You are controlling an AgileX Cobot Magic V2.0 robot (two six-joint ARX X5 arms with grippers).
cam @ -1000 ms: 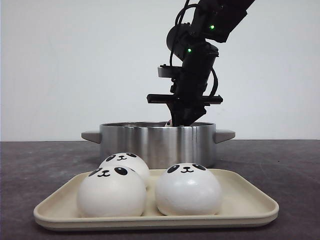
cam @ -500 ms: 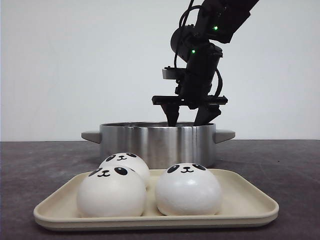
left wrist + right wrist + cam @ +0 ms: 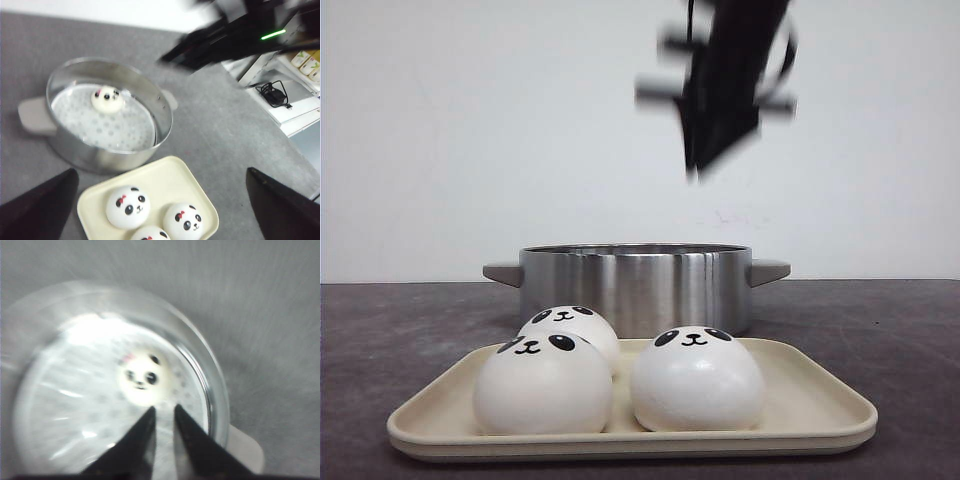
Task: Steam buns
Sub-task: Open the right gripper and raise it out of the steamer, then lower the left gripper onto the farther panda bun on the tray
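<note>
Nearest you, a cream tray sits on the grey counter holding three buns — two in front, one tucked behind the left one. Just behind the tray stands the steel pot; the fourth bun rests alone on its perforated insert. High above the pot your right pincer is blurred — its fingers are nearly together and grip nothing. Your left pincer is spread wide and empty, looking down on pot and tray.
</note>
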